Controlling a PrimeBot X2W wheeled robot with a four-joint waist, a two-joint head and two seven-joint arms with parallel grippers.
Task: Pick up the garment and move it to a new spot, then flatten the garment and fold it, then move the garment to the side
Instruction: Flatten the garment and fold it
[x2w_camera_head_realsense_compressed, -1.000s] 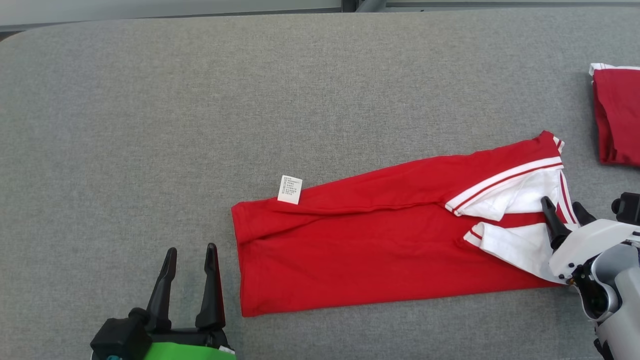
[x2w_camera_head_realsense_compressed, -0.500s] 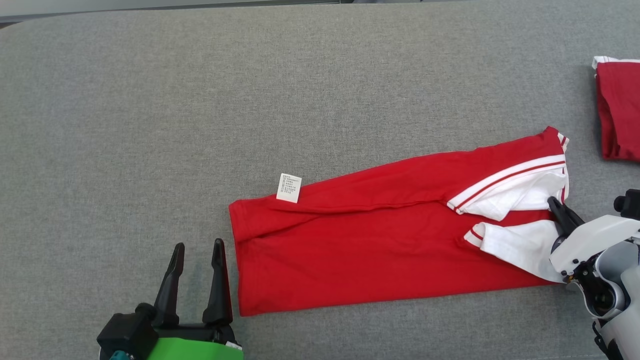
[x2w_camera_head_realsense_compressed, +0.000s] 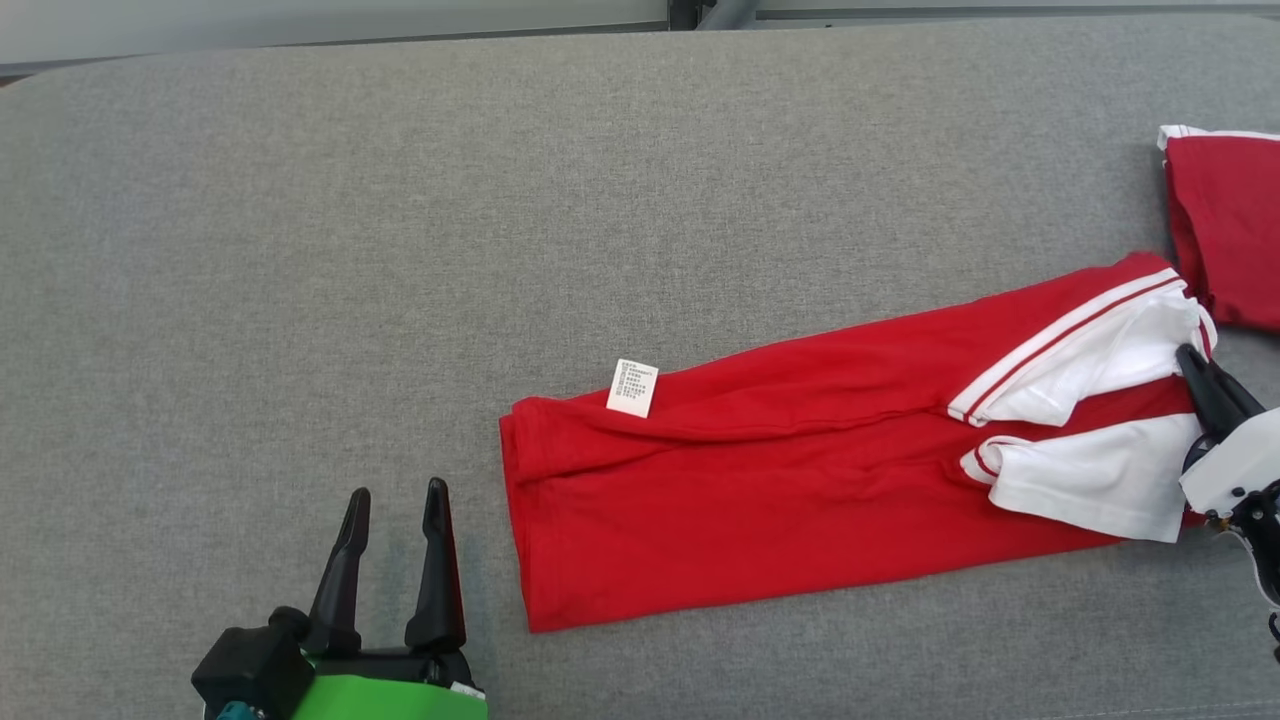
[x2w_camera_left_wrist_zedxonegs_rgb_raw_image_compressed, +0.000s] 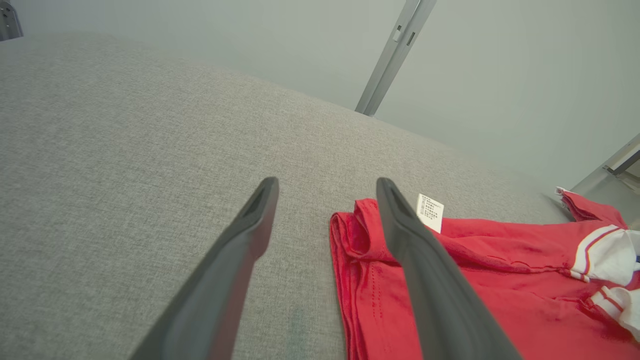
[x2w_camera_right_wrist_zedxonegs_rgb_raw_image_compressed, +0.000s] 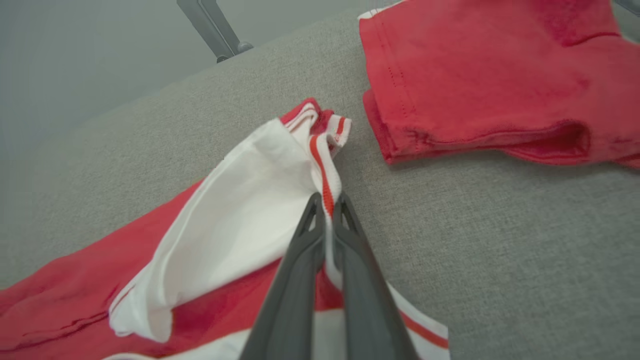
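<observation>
Since a second ago the right gripper (x2w_camera_head_realsense_compressed: 1192, 356) has pinched its fingers tight on the striped white trim at the garment's (x2w_camera_head_realsense_compressed: 780, 500) right end. It has drawn the cloth slightly toward the bench's (x2w_camera_head_realsense_compressed: 300, 200) right edge, nearly up to a second folded red garment (x2w_camera_head_realsense_compressed: 1225, 220). Folded lengthwise, the garment lies flat in the bench's right half, its care label (x2w_camera_head_realsense_compressed: 632, 387) poking out near the hem. Beside that hem the left gripper (x2w_camera_head_realsense_compressed: 397, 488) hovers, fingers spread wide and empty, seemingly placed to take the other end for a crosswise fold.
</observation>
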